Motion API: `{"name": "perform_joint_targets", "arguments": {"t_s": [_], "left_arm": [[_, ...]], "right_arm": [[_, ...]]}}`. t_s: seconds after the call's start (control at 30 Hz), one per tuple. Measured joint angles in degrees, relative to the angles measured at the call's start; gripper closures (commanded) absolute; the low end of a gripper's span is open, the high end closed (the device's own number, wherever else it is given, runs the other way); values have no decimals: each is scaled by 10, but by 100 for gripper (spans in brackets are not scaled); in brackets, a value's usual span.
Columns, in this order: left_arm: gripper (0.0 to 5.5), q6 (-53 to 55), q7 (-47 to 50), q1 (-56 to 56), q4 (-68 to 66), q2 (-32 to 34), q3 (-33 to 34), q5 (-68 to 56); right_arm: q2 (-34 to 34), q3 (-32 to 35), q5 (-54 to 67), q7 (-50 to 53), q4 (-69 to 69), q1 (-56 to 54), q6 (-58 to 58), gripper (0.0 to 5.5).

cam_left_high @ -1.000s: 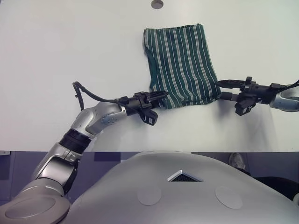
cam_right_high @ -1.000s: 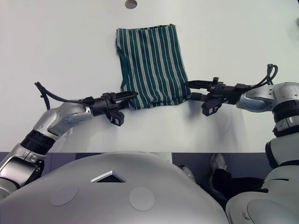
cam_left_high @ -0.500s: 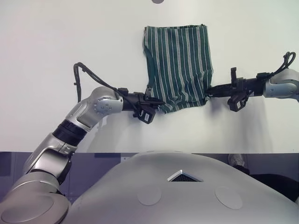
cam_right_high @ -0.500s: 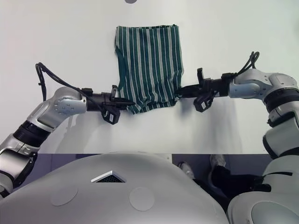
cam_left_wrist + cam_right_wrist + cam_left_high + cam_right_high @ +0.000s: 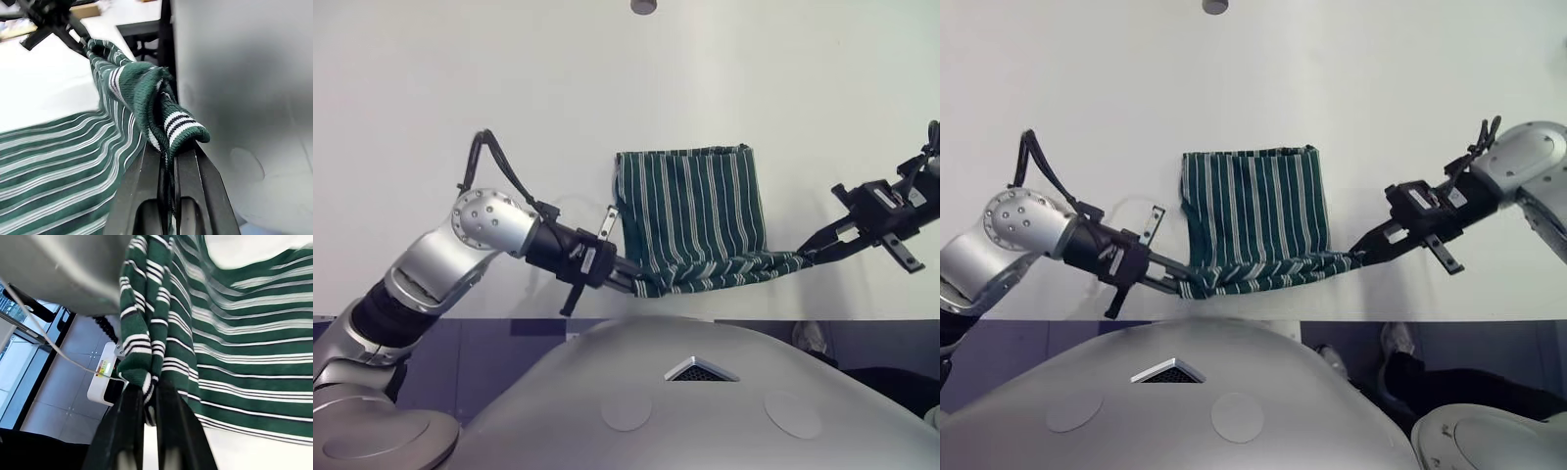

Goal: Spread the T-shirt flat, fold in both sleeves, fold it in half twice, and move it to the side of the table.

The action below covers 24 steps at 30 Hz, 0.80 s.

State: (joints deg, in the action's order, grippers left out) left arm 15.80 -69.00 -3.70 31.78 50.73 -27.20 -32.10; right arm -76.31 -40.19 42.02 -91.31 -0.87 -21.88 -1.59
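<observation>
I am in the folding stage, by my reading the first of the two half-folds; the green knit T-shirt with thin white stripes [image 5: 690,206] shows as a narrow rectangle with no sleeve sticking out, so I take the sleeves to be folded in already. My left gripper [image 5: 641,284] has its fingers [image 5: 146,181] pressed together on the near left corner of the hem, the cloth bunched in a thick roll over their tips; my right gripper [image 5: 808,257] is clamped the same way on the near right corner, its fingers [image 5: 128,421] tight on a wad of stripes. Between the two the near edge hangs raised and slightly slack, close to the front edge of the smooth white table [image 5: 460,98]; the far part of the T-shirt lies flat on the tabletop. The next move, as I judge it, calls for both arms to carry that lifted edge up and away together, level with each other, and lay it down on the far edge so the corners meet; only then should I let go. If one side leads, the fold will likely skew.
</observation>
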Motion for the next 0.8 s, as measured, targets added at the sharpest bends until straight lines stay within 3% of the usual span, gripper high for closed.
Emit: {"name": "perform_joint_targets", "arguments": {"t_s": [0.2,0.5,0.8], "left_arm": [[550,90,66,-62,-98,-67,41,-2],[550,122,127,-105,-167,-124,54,70],[550,124,161,-103,-200,-148,45,142]], "right_arm": [[169,47,-126,36,101,-84,-103,537],[241,123,-237,26,275,-95,-77,537],[324,163,-310,82,326,-112,-68,537]]}}
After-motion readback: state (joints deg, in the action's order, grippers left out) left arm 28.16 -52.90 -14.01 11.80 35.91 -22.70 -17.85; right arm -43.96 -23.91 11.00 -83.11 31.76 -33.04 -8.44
